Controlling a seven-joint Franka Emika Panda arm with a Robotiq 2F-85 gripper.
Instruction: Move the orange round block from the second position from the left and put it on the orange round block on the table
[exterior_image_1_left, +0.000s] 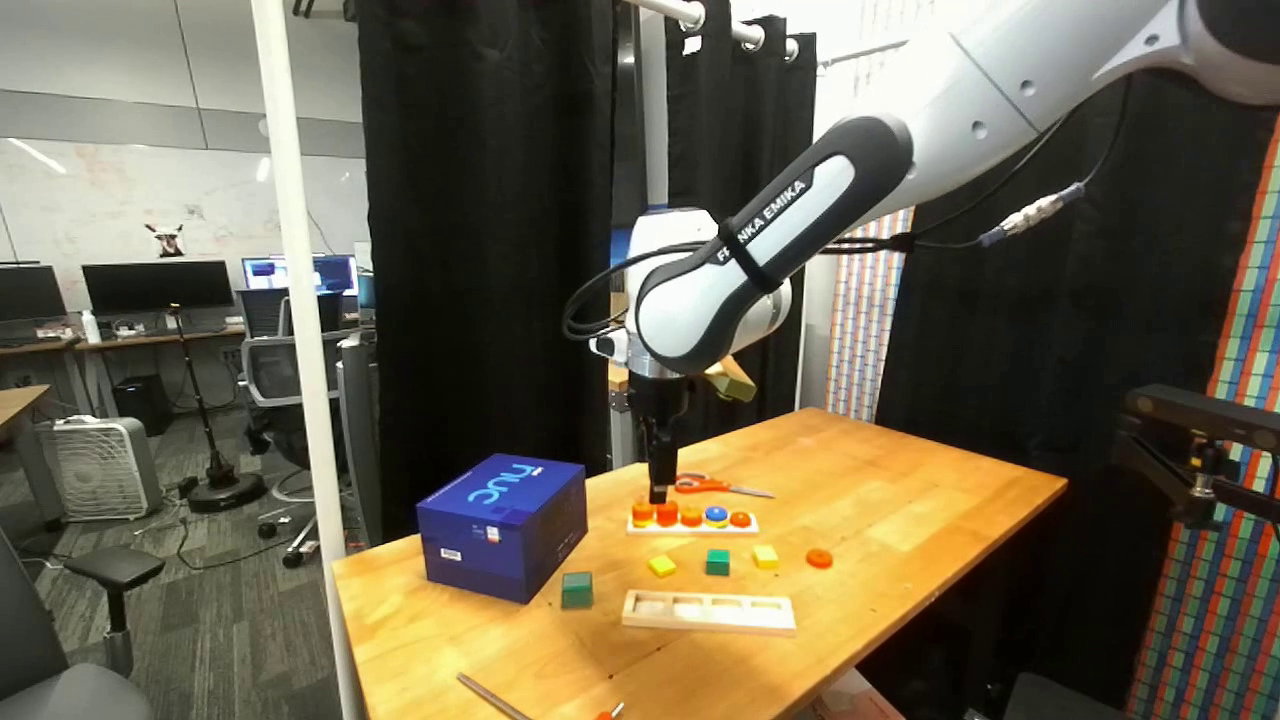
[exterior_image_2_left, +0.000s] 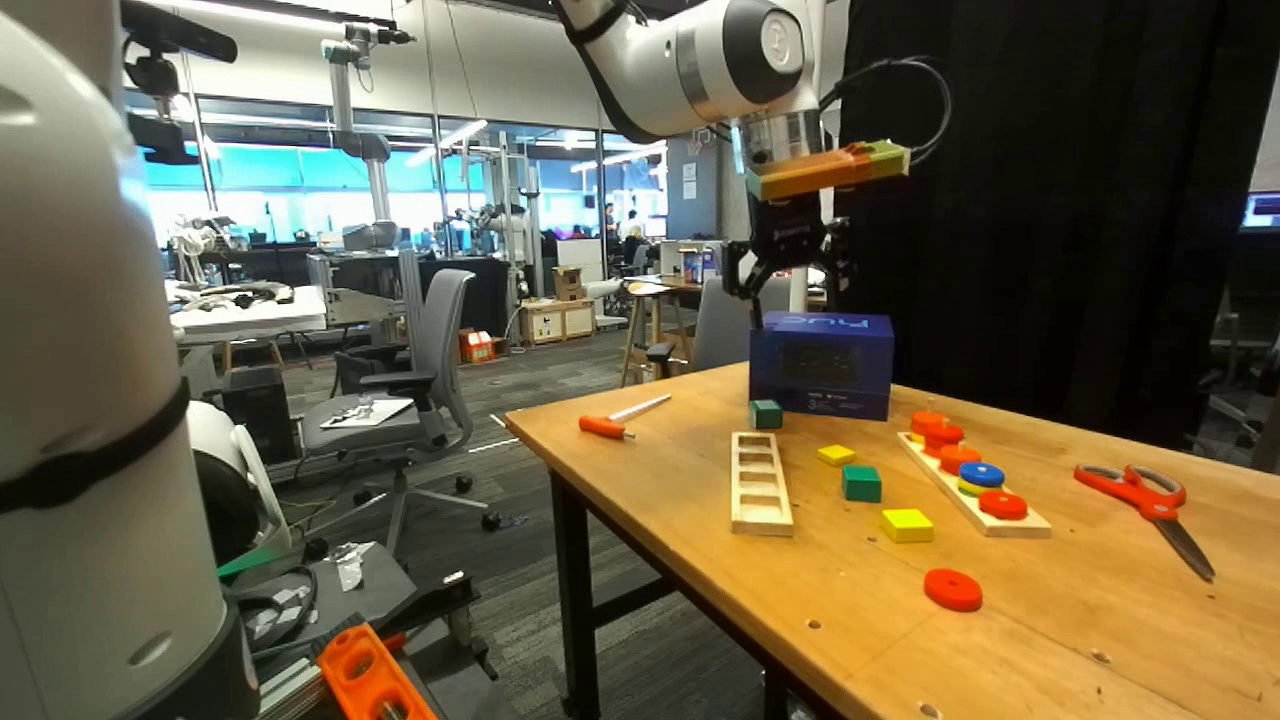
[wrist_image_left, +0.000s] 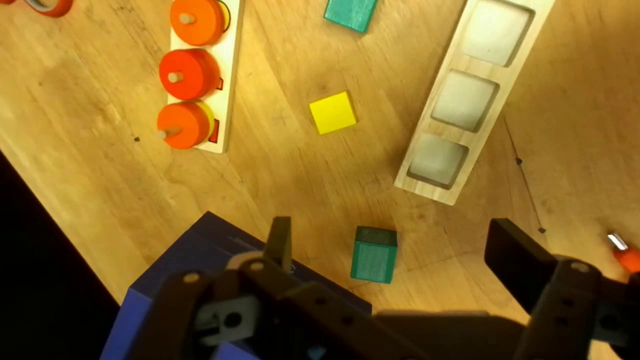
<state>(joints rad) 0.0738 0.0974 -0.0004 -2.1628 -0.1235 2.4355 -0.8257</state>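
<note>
A wooden peg board (exterior_image_1_left: 748, 527) on the table (exterior_image_1_left: 890, 500) carries a row of round blocks, seen in both exterior views. The second stack from the left is an orange-red round block (exterior_image_2_left: 943, 438), also in the wrist view (wrist_image_left: 189, 74). A loose orange-red round block (exterior_image_2_left: 952, 590) with a centre hole lies flat on the table, also in an exterior view (exterior_image_1_left: 819, 558); it is out of the wrist view. My gripper (wrist_image_left: 391, 227) is open and empty, high above the table near a green block and the blue box. In an exterior view its tip (exterior_image_1_left: 658, 492) overlaps the board's left stacks.
A blue box (exterior_image_1_left: 503, 530) stands near the board's left end. A recessed wooden tray (exterior_image_2_left: 760, 510), green blocks (exterior_image_2_left: 861, 484) (wrist_image_left: 374, 256) and yellow blocks (exterior_image_2_left: 907, 526) (wrist_image_left: 333, 113) lie in front. Scissors (exterior_image_2_left: 1140, 492) lie behind the board; an orange-handled screwdriver (exterior_image_2_left: 606, 427) lies near an edge.
</note>
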